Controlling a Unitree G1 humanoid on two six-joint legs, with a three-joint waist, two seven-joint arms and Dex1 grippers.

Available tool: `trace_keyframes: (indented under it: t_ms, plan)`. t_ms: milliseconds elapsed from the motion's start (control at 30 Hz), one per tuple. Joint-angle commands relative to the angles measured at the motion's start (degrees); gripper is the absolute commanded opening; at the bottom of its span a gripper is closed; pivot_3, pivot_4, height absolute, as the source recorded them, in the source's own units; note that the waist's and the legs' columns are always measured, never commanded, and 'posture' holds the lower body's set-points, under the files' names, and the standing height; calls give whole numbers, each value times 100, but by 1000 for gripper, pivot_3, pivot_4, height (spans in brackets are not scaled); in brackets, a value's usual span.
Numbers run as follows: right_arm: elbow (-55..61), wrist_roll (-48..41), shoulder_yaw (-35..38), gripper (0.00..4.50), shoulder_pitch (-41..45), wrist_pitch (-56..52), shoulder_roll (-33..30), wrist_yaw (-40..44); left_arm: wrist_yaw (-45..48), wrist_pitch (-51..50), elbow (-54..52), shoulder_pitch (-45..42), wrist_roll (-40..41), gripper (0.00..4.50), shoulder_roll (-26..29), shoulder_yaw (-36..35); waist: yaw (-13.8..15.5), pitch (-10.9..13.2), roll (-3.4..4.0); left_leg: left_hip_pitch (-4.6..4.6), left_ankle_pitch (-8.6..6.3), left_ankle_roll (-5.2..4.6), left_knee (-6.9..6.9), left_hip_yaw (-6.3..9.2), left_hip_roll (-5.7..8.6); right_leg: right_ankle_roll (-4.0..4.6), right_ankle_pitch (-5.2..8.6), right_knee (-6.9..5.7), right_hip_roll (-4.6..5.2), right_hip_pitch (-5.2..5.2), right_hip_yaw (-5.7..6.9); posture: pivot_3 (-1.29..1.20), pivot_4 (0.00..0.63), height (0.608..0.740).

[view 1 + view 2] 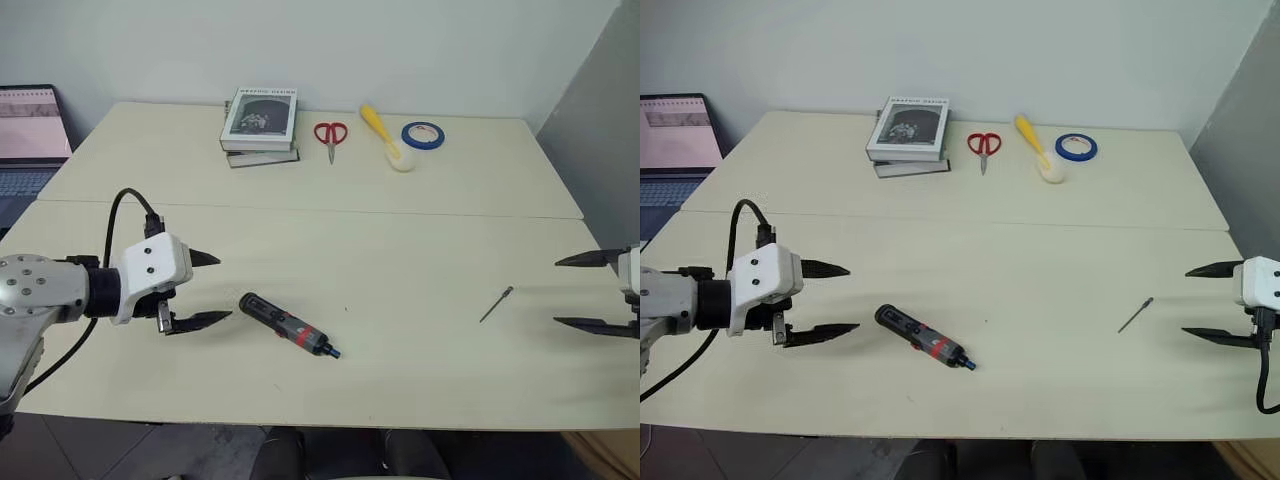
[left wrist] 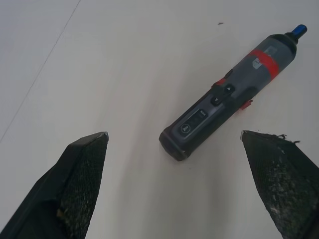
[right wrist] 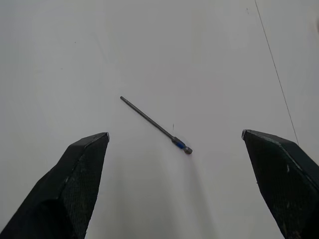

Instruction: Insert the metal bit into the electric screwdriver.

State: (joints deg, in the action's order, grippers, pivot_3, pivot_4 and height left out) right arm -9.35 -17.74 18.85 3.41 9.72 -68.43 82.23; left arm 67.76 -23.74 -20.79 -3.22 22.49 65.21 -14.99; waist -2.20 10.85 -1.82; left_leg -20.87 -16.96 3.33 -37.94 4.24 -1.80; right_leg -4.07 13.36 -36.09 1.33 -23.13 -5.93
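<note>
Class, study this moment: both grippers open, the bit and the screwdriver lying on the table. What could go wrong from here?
1. The metal bit is thin and lies flat on the table; the open right gripper may fail to pinch it or push it away.
2. The electric screwdriver is round and lies at a slant to the open left gripper; a skewed grasp could make it roll.
3. Its blue tip is small, so aligning the bit will likely be difficult.

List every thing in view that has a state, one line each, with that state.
left gripper: open, empty, beside the screwdriver's butt end.
right gripper: open, empty, near the bit.
electric screwdriver: lying flat on the table, no bit in it.
metal bit: lying loose on the table, apart from the screwdriver.
scissors: closed, flat.
laptop: open, screen lit.
books: closed, stacked.
tape roll: lying flat.
</note>
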Motion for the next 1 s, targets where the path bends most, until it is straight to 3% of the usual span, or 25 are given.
trace_keyframes:
  t_ms: [33,500,800,1000]
  plan:
    - [183,-65,82,4500,21,-50,-97,33,81,46,-60,-60,19,4468,97,-61,1,0,0,0,0,0,0,0,0,0,0,0,0,0,0,0,150,740]
    - [677,-202,45,4500,-27,-501,128,-146,123,851,416,-288,-258,4468,-78,35,16,1,1,1,0,0,-2,0,0,-3,-3,-4,0,1,0,0,150,740]
    - [1631,-487,274,4500,-448,-1149,133,-160,462,1008,564,-837,-159,4468,-95,353,33,0,1,-2,0,0,-4,2,1,-8,-6,-4,-1,2,0,0,150,740]
    - [3573,-1328,533,4500,-647,-2529,237,-853,1337,1187,114,-1447,-301,4468,-26,1485,39,1,1,-3,1,1,-5,3,1,-9,-7,-11,-2,1,0,0,150,740]
